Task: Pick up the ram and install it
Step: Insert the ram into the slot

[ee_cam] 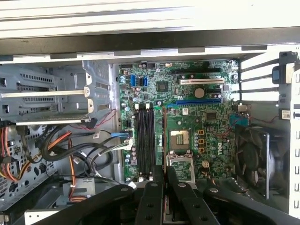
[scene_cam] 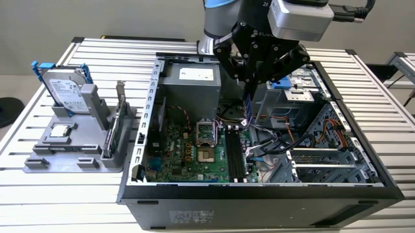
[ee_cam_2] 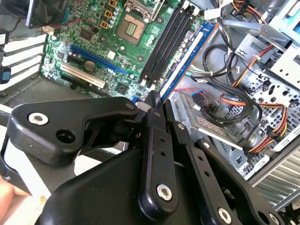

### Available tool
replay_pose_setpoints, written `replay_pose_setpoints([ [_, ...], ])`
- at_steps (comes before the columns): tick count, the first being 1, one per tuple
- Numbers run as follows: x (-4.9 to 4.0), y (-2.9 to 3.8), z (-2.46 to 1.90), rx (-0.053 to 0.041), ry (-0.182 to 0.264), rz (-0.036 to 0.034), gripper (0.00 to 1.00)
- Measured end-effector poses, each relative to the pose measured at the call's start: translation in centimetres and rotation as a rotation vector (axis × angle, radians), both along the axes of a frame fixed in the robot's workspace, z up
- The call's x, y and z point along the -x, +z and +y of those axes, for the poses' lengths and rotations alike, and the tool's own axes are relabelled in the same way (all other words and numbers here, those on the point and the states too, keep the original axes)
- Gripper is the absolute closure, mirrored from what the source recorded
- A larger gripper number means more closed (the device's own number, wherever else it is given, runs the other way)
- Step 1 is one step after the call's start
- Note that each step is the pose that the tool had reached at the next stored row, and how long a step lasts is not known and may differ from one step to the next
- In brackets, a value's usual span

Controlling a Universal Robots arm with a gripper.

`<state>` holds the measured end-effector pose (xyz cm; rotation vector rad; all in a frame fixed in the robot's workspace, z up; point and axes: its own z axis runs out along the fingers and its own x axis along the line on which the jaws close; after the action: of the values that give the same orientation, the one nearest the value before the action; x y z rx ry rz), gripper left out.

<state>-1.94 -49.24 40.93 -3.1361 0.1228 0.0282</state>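
Ram [scene_cam: 247,110] hangs level from the gripper [scene_cam: 248,93], just right of centre in the exterior view. The fingers are closed on its upper edge and pinch the thin stick across its two flat faces. In the second wrist view it runs away from the fingertips toward the upper right as a long blue-edged strip.

From where I stand, the ram looks light and stiff but easy to damage: a bare circuit card with chips on the faces and contacts along the lower edge. The top edge looks like the sound place to hold it, clear of those contacts. The faces look smooth, so I would expect it to swivel or slip in the pinch if it met a slot crooked.

Below its lower edge lie the black slots [scene_cam: 234,155], running toward the bottom of the frame. I cannot tell whether the stick touches anything. The socket [scene_cam: 206,155] sits just left of the slots on the green board [scene_cam: 184,158], and loose cables [scene_cam: 280,141] crowd in from the right, so there is little room. The open case [scene_cam: 259,191] lies on a slatted table [scene_cam: 71,194]. At the left of the frame a grey tray [scene_cam: 39,165] holds a drive [scene_cam: 61,90] and a chip [scene_cam: 60,130].
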Motion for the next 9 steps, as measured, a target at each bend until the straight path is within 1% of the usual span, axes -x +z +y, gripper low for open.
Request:
replay_pose_setpoints([
  [7,0.0,-0.01,-0.01,-0.0002,0.0,0.0082,1.0],
  [9,0.0,-0.01,0.0,-0.0001,0.0,0.0089,1.0],
])
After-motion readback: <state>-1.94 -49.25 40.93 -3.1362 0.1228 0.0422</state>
